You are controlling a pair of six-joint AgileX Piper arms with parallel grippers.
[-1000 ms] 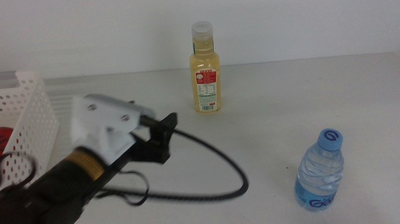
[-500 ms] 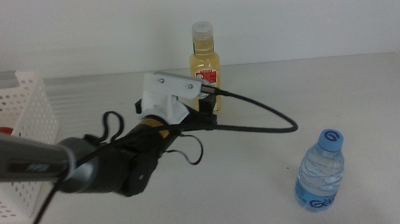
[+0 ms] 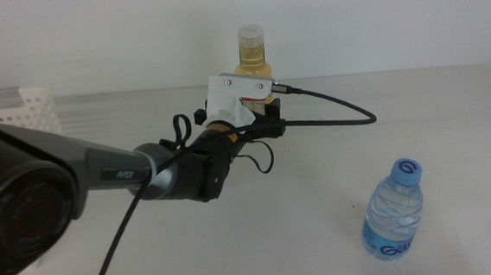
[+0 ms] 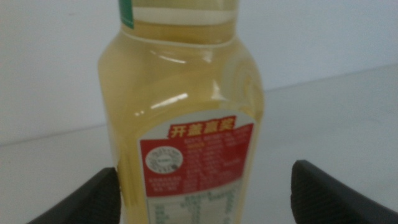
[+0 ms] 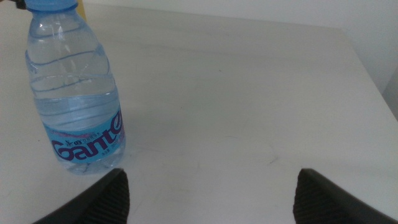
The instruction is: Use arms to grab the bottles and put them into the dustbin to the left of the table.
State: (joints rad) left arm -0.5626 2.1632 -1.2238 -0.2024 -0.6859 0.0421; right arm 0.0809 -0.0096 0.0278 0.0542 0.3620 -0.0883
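So, middle view first. Left arm is reaching in from the left side, stretched across the table (image 3: pixel 451 97) toward the back edge, its left gripper (image 3: pixel 266 119) sitting right at the lower body of the yellow juice bottle (image 3: pixel 253 55). White wrist housing is covering the bottle's label, so only shoulder and cap are showing above it. Bottle is standing upright near the rear wall. Black cable (image 3: pixel 339 118) is looping out to the right of the wrist. Water bottle (image 3: pixel 395 209) is standing upright, well apart, toward the front right. Dustbin (image 3: pixel 18 110) is showing only as a corner at the far left, mostly hidden behind the arm; whatever lies in it cannot be seen. Right arm is not showing in this view.

Left wrist view. Juice bottle (image 4: pixel 186 118) is filling the picture, upright, red label facing the camera. The two dark jaws are standing wide apart; the bottle is sitting between them, close to one jaw, with clear table between it and the other. Nothing gripped yet. Judgement: the spread is set to straddle the body low down, so closing would clamp the widest, flattest part.

Right wrist view. Right gripper (image 5: pixel 211 193) is waiting with jaws wide apart and holding nothing, bare table between them. Water bottle (image 5: pixel 74 93) is standing just beyond one jaw, off to the side, not lined up.
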